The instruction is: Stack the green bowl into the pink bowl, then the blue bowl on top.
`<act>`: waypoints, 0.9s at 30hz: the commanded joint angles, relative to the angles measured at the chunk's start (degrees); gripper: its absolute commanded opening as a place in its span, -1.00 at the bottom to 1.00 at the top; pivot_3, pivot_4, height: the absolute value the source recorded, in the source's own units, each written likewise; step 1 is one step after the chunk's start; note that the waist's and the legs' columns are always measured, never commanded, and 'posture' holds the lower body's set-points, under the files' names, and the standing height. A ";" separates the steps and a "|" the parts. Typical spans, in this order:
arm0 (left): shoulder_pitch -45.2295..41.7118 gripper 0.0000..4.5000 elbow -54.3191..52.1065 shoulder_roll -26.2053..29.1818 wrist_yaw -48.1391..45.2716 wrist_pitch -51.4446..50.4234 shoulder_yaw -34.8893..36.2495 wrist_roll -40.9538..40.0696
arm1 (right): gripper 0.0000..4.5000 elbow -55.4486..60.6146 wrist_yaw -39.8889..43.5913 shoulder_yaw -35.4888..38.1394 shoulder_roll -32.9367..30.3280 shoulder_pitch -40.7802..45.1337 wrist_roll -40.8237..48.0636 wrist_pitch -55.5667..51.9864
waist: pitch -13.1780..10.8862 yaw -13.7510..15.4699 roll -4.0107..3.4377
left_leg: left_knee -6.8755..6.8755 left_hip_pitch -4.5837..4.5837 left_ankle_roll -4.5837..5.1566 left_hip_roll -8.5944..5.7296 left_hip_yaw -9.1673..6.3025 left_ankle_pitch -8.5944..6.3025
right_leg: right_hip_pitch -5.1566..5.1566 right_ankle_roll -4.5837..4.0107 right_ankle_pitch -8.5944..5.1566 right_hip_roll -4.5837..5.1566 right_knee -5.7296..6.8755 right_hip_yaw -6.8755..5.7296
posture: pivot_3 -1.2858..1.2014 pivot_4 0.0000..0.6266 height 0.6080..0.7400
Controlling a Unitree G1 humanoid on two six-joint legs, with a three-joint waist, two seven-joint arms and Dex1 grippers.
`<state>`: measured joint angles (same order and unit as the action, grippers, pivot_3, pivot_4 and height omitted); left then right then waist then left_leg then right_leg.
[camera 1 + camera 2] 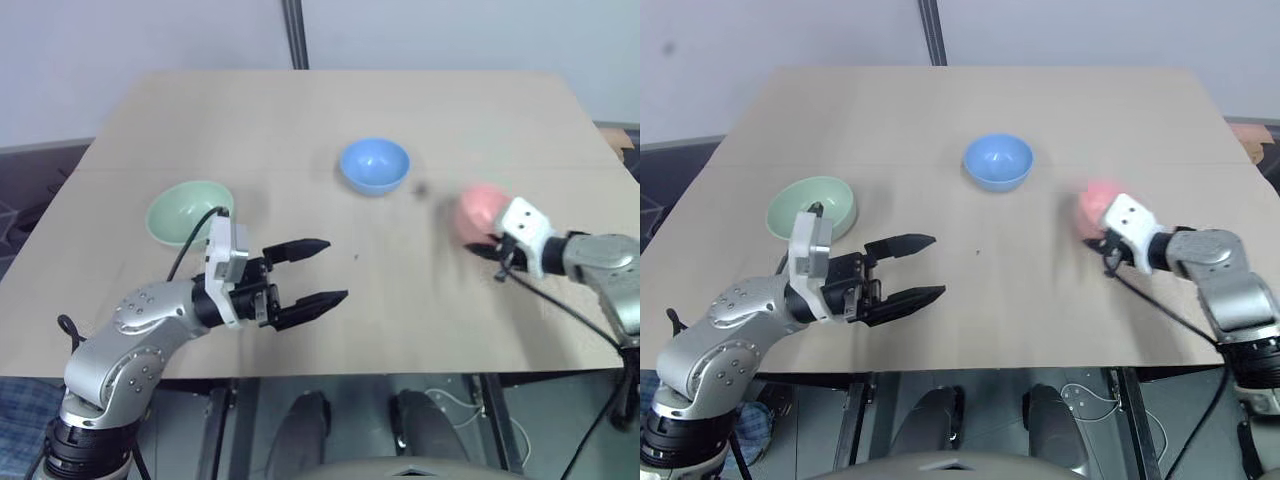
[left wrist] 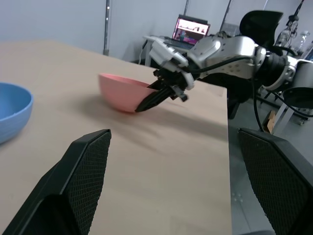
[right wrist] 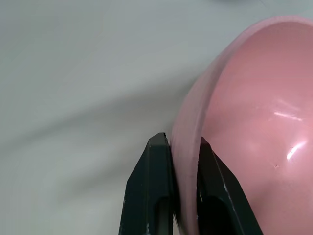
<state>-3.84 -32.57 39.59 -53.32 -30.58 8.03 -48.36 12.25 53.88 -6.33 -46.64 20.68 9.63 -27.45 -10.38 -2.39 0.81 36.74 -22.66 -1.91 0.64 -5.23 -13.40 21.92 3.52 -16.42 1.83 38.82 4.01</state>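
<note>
**Pink bowl gripped at the counter's right side**

The pink bowl point(image 3: 254, 122) was held by its rim, pinched between the closed fingers of the right gripper point(image 3: 185, 147), at the right of the pale wooden counter point(image 1: 330, 100). The blue bowl point(image 1: 374, 165) sat upright near the centre, the green bowl point(image 1: 189, 211) at the left. The left gripper point(image 1: 315, 272) was held just beside the green bowl, fingers spread wide and empty.
</note>
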 commanded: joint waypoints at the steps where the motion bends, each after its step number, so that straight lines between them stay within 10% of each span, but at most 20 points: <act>1: -0.53 0.92 -0.61 0.70 -0.87 1.07 0.35 0.55 | -0.99 9.13 2.92 -5.46 -0.91 1.30 -3.03 4.69 | -0.01 0.15 0.00 | 0.00 -0.02 0.00 -0.01 -0.02 0.00 | 0.00 0.00 0.00 0.01 -0.02 -0.02 | 0.03 -0.52 1.00; 12: -0.21 0.92 -0.94 -0.32 -0.44 1.37 0.06 1.21 | -0.99 14.01 4.57 -19.69 5.76 6.35 -12.01 5.62 | -0.06 0.20 0.04 | 0.01 -0.07 -0.01 -0.03 -0.13 0.01 | 0.01 0.00 0.00 0.05 -0.06 -0.14 | 0.03 -0.52 1.00; 22: 0.44 0.92 -1.59 -0.98 0.20 1.54 -0.02 1.59 | 0.96 12.42 4.11 -17.21 5.98 7.24 -13.09 4.24 | -0.06 0.28 0.04 | 0.00 -0.09 -0.01 -0.05 -0.22 0.00 | 0.00 -0.01 0.00 0.08 -0.05 -0.22 | 0.03 -0.52 1.00; 27: 0.39 0.92 -1.38 -0.89 0.04 1.46 0.06 1.65 | 0.99 15.85 6.79 -12.59 5.46 7.00 -6.54 -3.01 | -0.06 0.26 0.05 | 0.00 -0.10 -0.01 -0.05 -0.22 0.00 | 0.00 -0.01 0.00 0.08 -0.05 -0.22 | 0.03 -0.52 1.00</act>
<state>-3.47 -32.38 38.60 -53.27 -29.95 7.79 -46.34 24.26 59.18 -22.60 -40.51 27.17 -0.66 -27.40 -10.44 -2.13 0.86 36.74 -22.76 -1.91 0.59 -5.46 -13.40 21.92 3.51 -16.42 1.91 38.77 3.79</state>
